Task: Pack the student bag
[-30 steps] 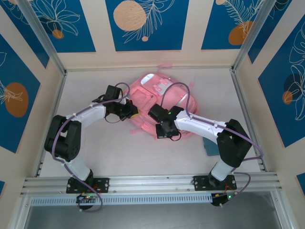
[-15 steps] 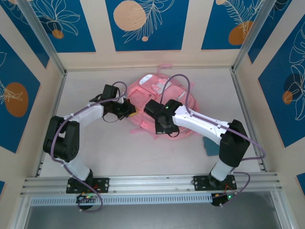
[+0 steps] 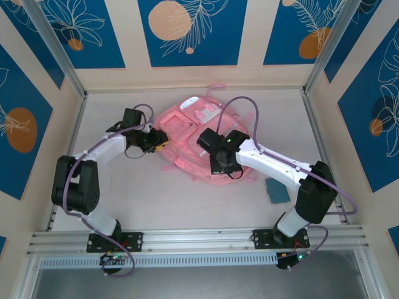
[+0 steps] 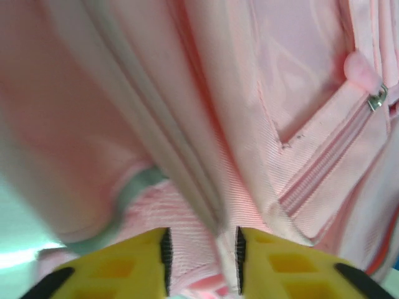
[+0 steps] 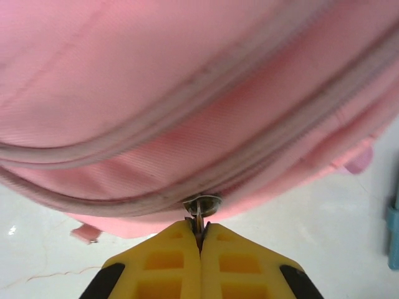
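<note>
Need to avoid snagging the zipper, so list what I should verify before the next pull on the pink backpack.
1. Pull held: right gripper shut on the zipper pull: ok.
2. Bag braced: left gripper clamping the student bag: not ok, jaws apart around a fabric fold.
3. Snags: zipper track free of caught fabric: cannot tell, blurred.
4. Clearance: blue item apart from the bag: ok.
</note>
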Controlling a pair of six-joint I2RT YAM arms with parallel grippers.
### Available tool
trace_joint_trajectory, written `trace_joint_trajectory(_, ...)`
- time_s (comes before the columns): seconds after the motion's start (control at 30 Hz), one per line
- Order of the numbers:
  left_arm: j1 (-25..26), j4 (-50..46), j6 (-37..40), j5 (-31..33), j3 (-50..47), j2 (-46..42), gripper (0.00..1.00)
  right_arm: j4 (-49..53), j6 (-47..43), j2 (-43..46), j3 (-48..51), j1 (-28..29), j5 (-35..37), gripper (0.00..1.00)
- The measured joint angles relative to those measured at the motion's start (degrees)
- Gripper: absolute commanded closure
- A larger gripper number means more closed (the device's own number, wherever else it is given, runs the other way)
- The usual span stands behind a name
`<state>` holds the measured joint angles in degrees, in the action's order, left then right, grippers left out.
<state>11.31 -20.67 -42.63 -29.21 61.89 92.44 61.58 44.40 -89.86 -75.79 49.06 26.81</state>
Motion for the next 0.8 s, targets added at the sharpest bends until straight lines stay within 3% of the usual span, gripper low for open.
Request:
trace_joint_trajectory(0.13, -3.48, -4.81, 0.22, 3.74, -0.17, -5.18, 0.46, -4.68, -4.35, -3.67, -3.54, 2.21, -5.18, 1.0)
trace_joint_trajectory(0.4, -7.5, -10.08, -1.27, 3.32, -5.73, -15.74, 0.41, -17.79, -8.81, -19.19, -17.66, 6.45, -13.9, 1.0)
trace_joint_trajectory(0.8, -7.54, -3.61, -11.21, -5.35, -13.46, -17.94, 0.61, -24.37, -9.53, -23.71, -21.49, 6.38, -19.67, 1.0)
